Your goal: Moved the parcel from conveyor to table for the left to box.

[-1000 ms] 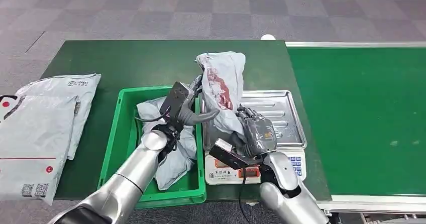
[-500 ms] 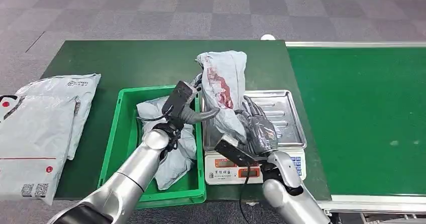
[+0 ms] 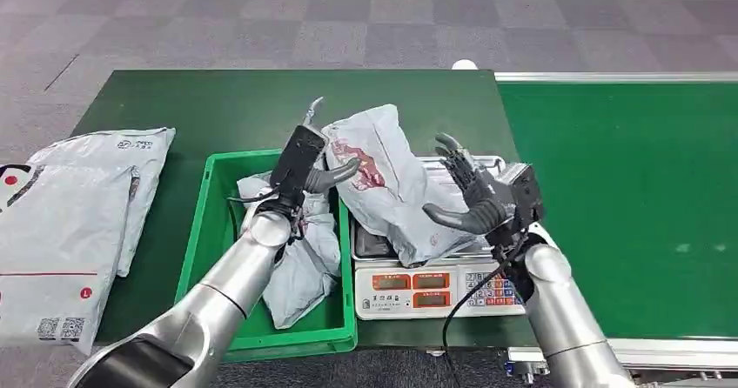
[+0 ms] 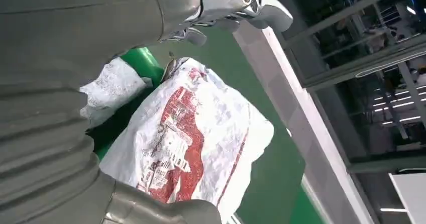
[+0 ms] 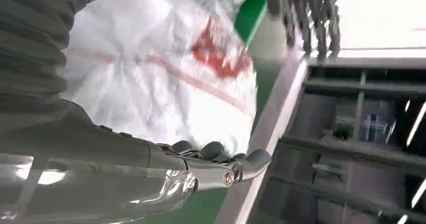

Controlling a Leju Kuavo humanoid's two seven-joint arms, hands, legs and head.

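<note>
Left hand (image 3: 306, 172) open beside the parcel (image 3: 387, 188) lying on the scale (image 3: 509, 227), right hand (image 3: 483, 198) spread empty beside it; next, the bin (image 3: 196, 257).

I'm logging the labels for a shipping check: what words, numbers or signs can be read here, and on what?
Nothing can be read.
Parcel on the scale: red print, illegible.
Scale: red displays and keypad, too small to read.
Grey mailers at the table's left edge: a small dark logo, a red dot and QR codes, too small to read.
</note>
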